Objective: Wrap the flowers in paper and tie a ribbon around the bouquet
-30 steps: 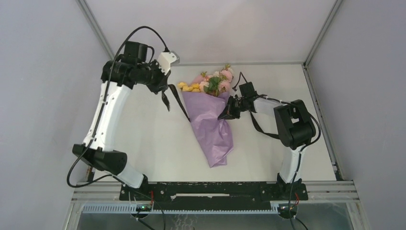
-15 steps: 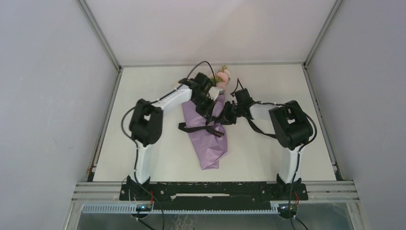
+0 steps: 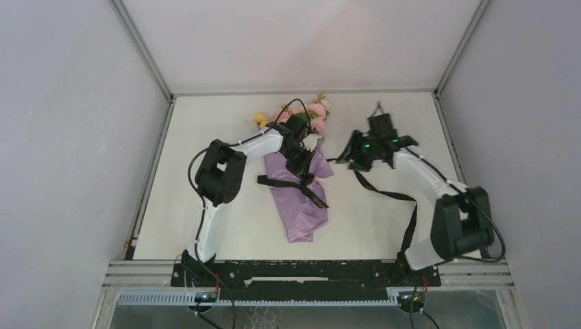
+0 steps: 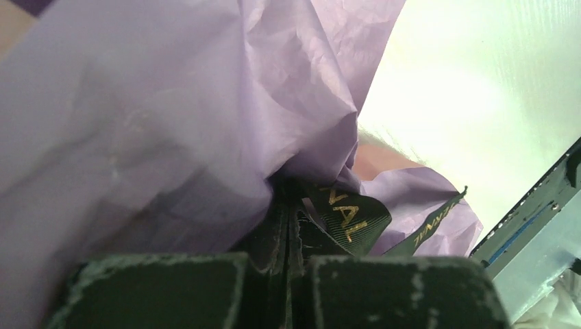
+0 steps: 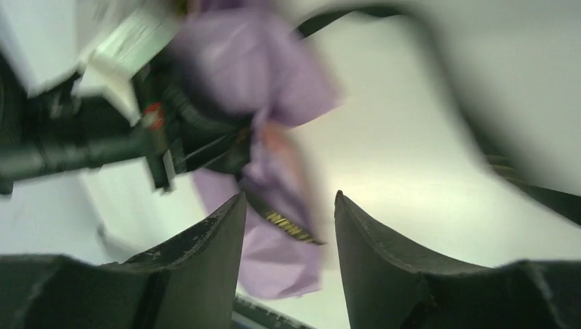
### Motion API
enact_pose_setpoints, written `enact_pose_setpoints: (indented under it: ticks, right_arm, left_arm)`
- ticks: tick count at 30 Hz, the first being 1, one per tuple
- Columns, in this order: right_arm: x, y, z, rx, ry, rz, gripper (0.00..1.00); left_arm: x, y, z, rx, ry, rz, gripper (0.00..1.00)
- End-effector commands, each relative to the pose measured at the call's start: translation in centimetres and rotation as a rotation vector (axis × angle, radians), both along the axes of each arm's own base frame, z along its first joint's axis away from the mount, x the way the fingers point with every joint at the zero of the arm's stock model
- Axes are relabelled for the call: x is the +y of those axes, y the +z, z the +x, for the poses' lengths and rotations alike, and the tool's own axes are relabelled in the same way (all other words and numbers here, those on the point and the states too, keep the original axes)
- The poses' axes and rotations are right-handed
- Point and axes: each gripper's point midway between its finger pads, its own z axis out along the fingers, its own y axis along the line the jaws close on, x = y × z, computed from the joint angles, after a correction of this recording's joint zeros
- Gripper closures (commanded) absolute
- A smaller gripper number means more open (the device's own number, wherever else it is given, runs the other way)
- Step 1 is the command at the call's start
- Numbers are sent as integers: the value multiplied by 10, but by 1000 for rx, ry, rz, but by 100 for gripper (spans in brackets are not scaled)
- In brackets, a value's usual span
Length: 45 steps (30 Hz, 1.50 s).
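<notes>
Fingers (image 4: 171,288) of the left gripper (image 4: 286,202) pinch the ribbon (image 4: 318,202); its gold letters (image 4: 346,218) show at this wrist. Right gripper (image 5: 288,199) stands half open, empty. From above, the bouquet (image 3: 301,205) lies on the table (image 3: 205,233), flowers (image 3: 316,113) toward the far edge.

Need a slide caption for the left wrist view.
Wrist close-up: left end effector shut on black gold-lettered ribbon, pressed into crinkled lilac paper.

The work surface is a matt white table top (image 3: 226,116), evenly and brightly lit, enclosed by plain grey-lilac wall panels on the left (image 3: 68,137), the right (image 3: 534,137) and at the back (image 3: 301,41). Aluminium struts (image 3: 140,48) run along the panel joints. A black mounting rail (image 3: 301,272) crosses the near edge, with a slotted white duct (image 3: 274,299) just below it.
</notes>
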Motion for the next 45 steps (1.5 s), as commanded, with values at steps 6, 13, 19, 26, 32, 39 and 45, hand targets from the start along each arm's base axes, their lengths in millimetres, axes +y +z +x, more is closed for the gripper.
enact_pose_setpoints:
  ticks: [6,13,19,26,32,39,45]
  right_arm:
    - [-226,-19,-52,152,-816,-139,35]
    - [-250,-53,-64,217,-1016,-127,34]
    - [-259,-83,-75,342,-1047,-205,34]
    - [-266,-100,-53,338,-1024,-191,55]
    - [-285,-85,-16,238,-953,-185,100]
    - [-172,119,76,-439,-496,-163,100]
    - [-8,236,-2,-888,86,-34,100]
  left_arm:
    - [-7,4,-3,-63,-10,-21,100]
    - [-12,14,-6,-75,-24,-63,100]
    - [-13,15,-8,-77,-34,-72,100]
    - [-12,18,-9,-90,-43,-72,100]
    - [-10,20,-6,-109,-52,-64,100]
    - [-6,21,-4,-114,-64,-57,100]
    - [1,27,2,-128,-69,-58,100]
